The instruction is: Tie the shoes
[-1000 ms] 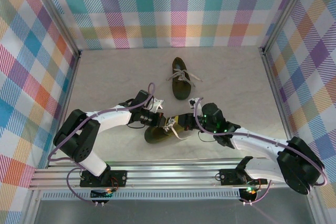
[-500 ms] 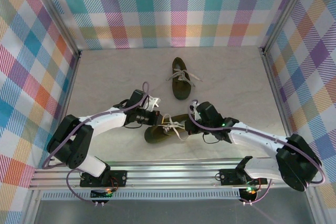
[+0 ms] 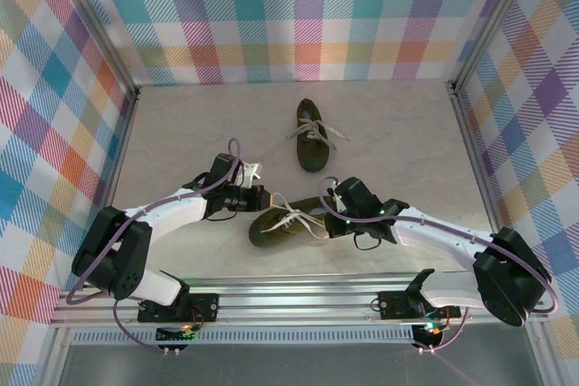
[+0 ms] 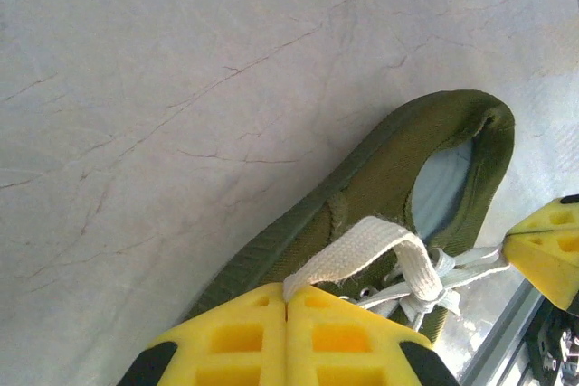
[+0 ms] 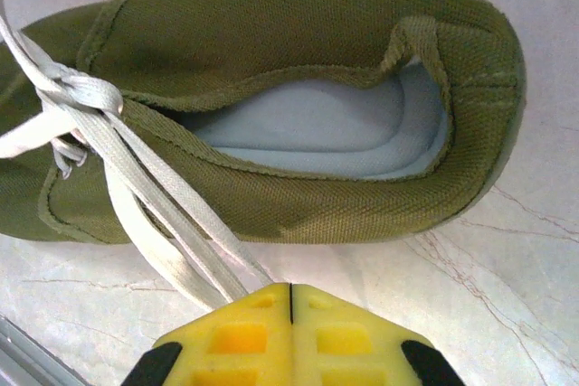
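Left end effector (image 4: 287, 303), right end effector (image 5: 290, 291) clamp laces (image 4: 357, 255) — apparently taut.

You have nothing to read here. No text, label, brand, number or sign is legible on the shoes (image 3: 312, 137), the bench (image 3: 398, 133) or the plaid walls (image 3: 298, 15).
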`<control>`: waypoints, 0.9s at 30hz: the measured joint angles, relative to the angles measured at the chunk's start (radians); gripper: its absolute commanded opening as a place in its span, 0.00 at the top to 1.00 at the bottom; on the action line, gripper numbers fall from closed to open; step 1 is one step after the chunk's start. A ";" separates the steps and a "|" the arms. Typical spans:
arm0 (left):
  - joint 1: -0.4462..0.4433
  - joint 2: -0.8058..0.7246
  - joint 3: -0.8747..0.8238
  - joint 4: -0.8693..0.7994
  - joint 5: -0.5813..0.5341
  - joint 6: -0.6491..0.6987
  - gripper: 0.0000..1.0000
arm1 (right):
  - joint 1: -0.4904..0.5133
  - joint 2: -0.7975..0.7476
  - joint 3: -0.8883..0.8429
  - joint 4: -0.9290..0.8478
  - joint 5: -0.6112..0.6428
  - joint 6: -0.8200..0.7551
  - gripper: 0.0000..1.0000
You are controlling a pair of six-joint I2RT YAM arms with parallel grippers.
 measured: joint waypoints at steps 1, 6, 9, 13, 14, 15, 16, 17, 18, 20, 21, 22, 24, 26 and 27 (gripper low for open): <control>0.002 -0.002 -0.003 0.000 0.000 -0.001 1.00 | 0.000 0.000 0.003 -0.009 0.003 -0.002 1.00; 0.010 -0.005 -0.009 0.000 0.000 -0.013 1.00 | 0.001 0.015 0.017 -0.041 0.021 -0.010 1.00; 0.012 -0.005 -0.009 0.000 0.000 -0.016 1.00 | 0.002 0.031 0.019 -0.054 0.026 -0.011 1.00; 0.024 -0.005 -0.009 -0.002 -0.020 -0.016 1.00 | 0.005 0.069 0.024 -0.111 0.048 -0.014 1.00; 0.029 -0.005 -0.009 -0.002 -0.027 -0.016 1.00 | 0.005 0.082 0.024 -0.130 0.056 -0.013 1.00; 0.034 -0.005 -0.009 -0.004 -0.035 -0.016 1.00 | 0.006 0.097 0.024 -0.148 0.064 -0.013 1.00; 0.037 -0.005 -0.009 -0.008 -0.043 -0.016 1.00 | 0.006 0.108 0.024 -0.163 0.071 -0.013 1.00; 0.041 -0.005 -0.010 -0.008 -0.048 -0.016 1.00 | 0.008 0.115 0.024 -0.175 0.080 -0.013 1.00; 0.043 -0.005 -0.010 -0.008 -0.050 -0.016 1.00 | 0.011 0.119 0.024 -0.185 0.086 -0.013 1.00; 0.046 -0.005 -0.010 -0.006 -0.040 -0.016 1.00 | 0.014 0.113 0.024 -0.191 0.097 -0.009 1.00; 0.045 -0.005 -0.010 -0.002 -0.030 -0.016 1.00 | 0.018 0.098 0.022 -0.188 0.104 -0.006 1.00; 0.045 -0.004 -0.011 0.004 -0.021 -0.015 1.00 | 0.019 0.074 0.019 -0.182 0.109 -0.001 1.00; 0.044 -0.004 -0.014 0.018 -0.006 -0.015 1.00 | 0.019 0.004 0.010 -0.159 0.115 0.018 0.84; 0.040 -0.004 -0.015 0.023 0.006 -0.013 1.00 | 0.019 -0.067 0.008 -0.123 0.111 0.040 0.72; 0.038 -0.004 -0.015 0.023 0.011 -0.012 1.00 | 0.019 -0.094 0.008 -0.089 0.099 0.048 0.64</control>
